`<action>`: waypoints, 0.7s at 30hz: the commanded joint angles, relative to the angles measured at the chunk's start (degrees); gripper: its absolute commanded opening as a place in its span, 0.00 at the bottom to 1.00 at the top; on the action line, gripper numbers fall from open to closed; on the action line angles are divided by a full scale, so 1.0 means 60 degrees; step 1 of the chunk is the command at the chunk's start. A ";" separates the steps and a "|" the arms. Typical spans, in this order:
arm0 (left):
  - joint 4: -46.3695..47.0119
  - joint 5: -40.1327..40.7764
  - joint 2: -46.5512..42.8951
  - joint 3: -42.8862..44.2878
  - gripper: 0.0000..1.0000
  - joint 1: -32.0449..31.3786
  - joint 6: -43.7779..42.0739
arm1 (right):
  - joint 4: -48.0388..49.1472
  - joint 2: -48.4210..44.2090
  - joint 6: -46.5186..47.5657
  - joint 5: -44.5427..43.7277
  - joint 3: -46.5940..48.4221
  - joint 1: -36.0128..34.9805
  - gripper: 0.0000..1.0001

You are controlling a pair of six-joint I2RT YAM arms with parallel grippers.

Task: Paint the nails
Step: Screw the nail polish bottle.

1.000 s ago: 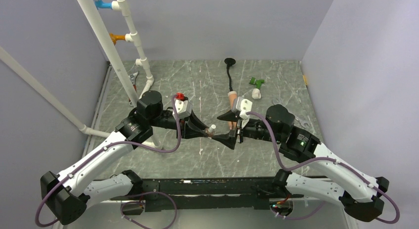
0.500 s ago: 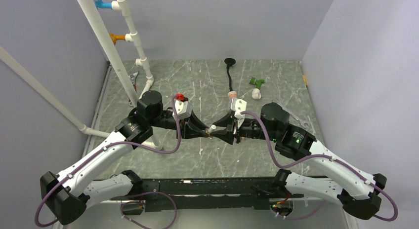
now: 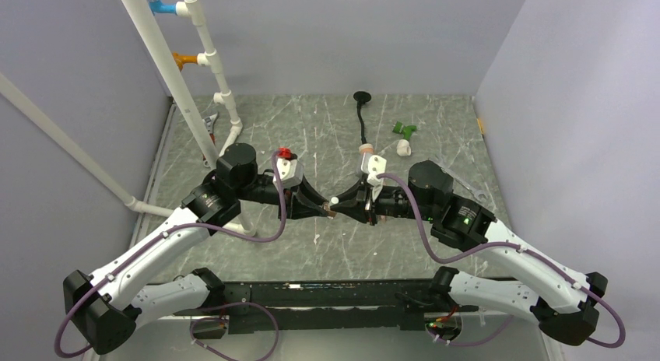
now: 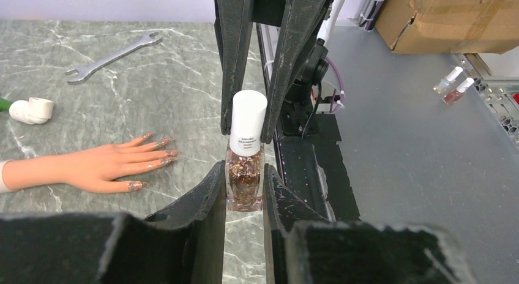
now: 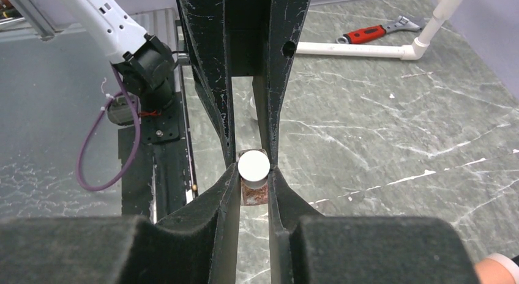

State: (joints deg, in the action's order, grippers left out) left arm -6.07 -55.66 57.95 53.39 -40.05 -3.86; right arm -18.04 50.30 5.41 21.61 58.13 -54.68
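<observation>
A small bottle (image 4: pixel 245 183) of brown glitter polish hangs above the table between the two arms. My left gripper (image 4: pixel 245 174) is shut on its glass body. Coming from the opposite side, my right gripper (image 5: pixel 253 171) is shut on its white cap (image 5: pixel 253 166). From above, the two grippers meet tip to tip at the bottle (image 3: pixel 333 204). The peach mannequin hand (image 4: pixel 85 168) lies flat on the table, left of the bottle in the left wrist view. Its nails (image 4: pixel 160 152) show glittery polish. In the top view only its wrist end (image 3: pixel 363 152) shows behind the right gripper.
A white pipe frame (image 3: pixel 194 73) stands at the back left with a red-handled wrench (image 5: pixel 373 33) by its foot. A steel spanner (image 4: pixel 113 54), a white fitting (image 4: pixel 30 109), a green fitting (image 3: pixel 403 130) and a black stalk (image 3: pixel 362 108) lie on the marble top.
My right gripper has shut on the bottle's white cap. The left gripper has kept still with the bottle in it.
</observation>
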 commanded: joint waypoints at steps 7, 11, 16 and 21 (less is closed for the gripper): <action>0.0459 0.0340 -0.0219 0.0253 0.00 -0.0037 -0.0075 | 0.0513 -0.0039 -0.0704 -0.0440 -0.0115 -0.0014 0.00; 0.0495 0.0617 -0.0305 0.0194 0.00 -0.0045 -0.0076 | 0.0533 0.0093 -0.1455 -0.0944 -0.0103 -0.0011 0.00; 0.0543 0.0969 -0.0378 0.0154 0.00 -0.0035 -0.0019 | 0.0586 0.0390 -0.2323 -0.1310 -0.0097 -0.0012 0.00; 0.0585 0.1335 -0.0443 0.0105 0.00 -0.0039 0.0049 | 0.0778 0.0511 -0.3023 -0.1630 -0.0261 -0.0013 0.00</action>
State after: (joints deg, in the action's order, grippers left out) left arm -7.40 -49.04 57.08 53.34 -39.97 -3.79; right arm -15.57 52.18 -7.11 13.98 57.56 -54.50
